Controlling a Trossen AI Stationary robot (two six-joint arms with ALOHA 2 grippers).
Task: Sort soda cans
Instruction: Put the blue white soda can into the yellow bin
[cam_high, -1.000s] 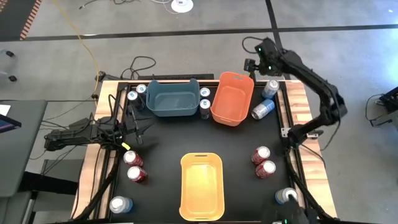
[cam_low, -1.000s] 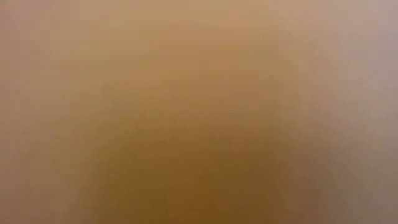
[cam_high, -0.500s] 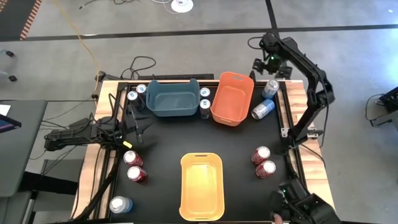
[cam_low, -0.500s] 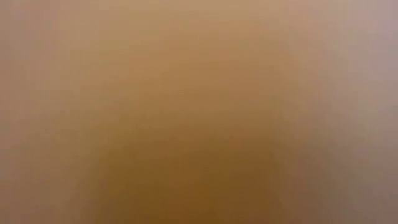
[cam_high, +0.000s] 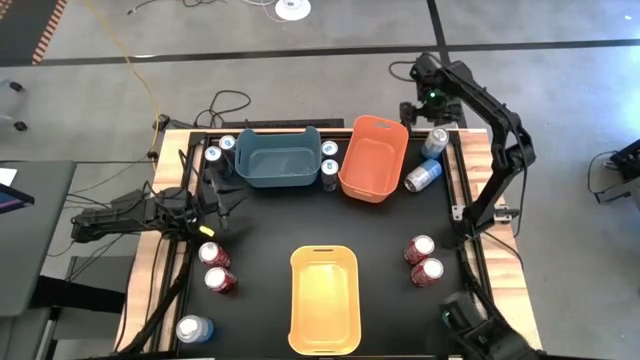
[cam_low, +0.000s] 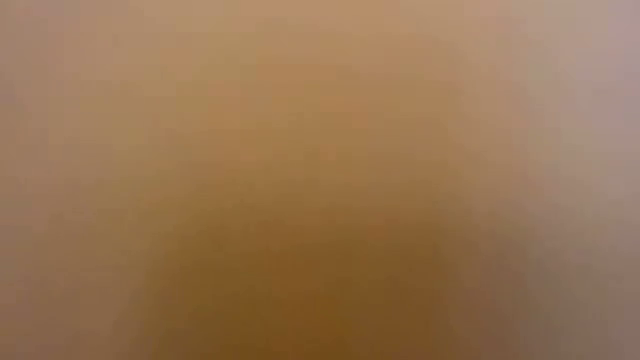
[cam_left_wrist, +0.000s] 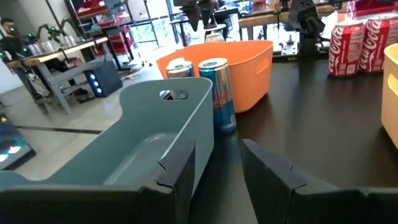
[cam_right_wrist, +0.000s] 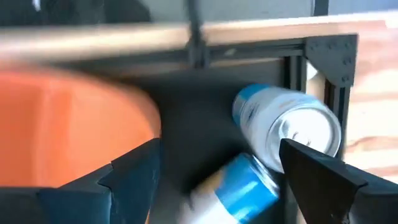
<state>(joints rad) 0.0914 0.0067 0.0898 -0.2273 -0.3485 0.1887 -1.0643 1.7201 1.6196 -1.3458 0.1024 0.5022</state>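
In the high view my right gripper (cam_high: 412, 105) hangs open above the far right corner. Its wrist view (cam_right_wrist: 219, 149) looks down on an upright pale blue can (cam_right_wrist: 289, 127), a second one lying on its side (cam_right_wrist: 239, 186) and the orange bin (cam_right_wrist: 68, 124). My left gripper (cam_high: 222, 205) is open and low near the left edge, pointing at the teal bin (cam_left_wrist: 143, 143), with two dark blue cans (cam_left_wrist: 214, 93) beyond the bin. Two more dark blue cans (cam_high: 220, 148) stand by the teal bin's left end. Red cans stand in pairs at left (cam_high: 216, 266) and right (cam_high: 423, 259).
A yellow bin (cam_high: 324, 298) sits at the near middle. A pale can (cam_high: 193, 328) stands at the near left corner. A dark shape (cam_high: 485, 335) covers the near right corner. The low view is a plain orange-brown blur. Open black tabletop lies in the middle.
My right arm has swung back: its elbow has drawn in toward the far edge, and the gripper has shifted a little toward the far right corner above the pale blue cans. A dark shape has come in over the near right corner, where a can stood before.
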